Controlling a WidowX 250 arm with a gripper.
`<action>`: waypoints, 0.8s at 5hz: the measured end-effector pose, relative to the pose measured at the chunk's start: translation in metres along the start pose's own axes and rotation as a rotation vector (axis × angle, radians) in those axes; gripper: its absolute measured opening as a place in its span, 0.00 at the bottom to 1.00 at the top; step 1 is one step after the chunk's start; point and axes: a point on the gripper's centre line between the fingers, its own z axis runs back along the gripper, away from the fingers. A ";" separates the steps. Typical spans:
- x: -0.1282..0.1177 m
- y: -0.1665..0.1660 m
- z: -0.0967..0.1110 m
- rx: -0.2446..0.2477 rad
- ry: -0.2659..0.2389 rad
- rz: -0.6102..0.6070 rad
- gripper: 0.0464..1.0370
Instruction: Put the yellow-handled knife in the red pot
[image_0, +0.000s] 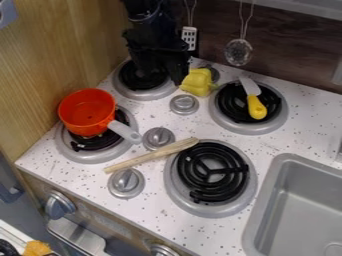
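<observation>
Yellow-handled knife (256, 105) is on the upper-right burner (281, 116), right of and a bit lower than the claw (178, 75) (can't tell if that's spread or together), lying steeply, handle toward frame bottom.

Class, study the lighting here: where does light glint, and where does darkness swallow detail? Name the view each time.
Camera view: small pale glints on the black coils of the near right burner; light and dark patches across the metal knob in front of it; the black arm so dark that its parts are hard to tell apart.
</observation>
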 end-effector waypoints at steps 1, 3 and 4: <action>-0.004 0.000 -0.008 -0.007 0.025 0.012 0.96; 0.015 -0.055 -0.039 -0.005 -0.001 0.090 0.96; 0.025 -0.080 -0.050 0.024 -0.055 0.102 0.96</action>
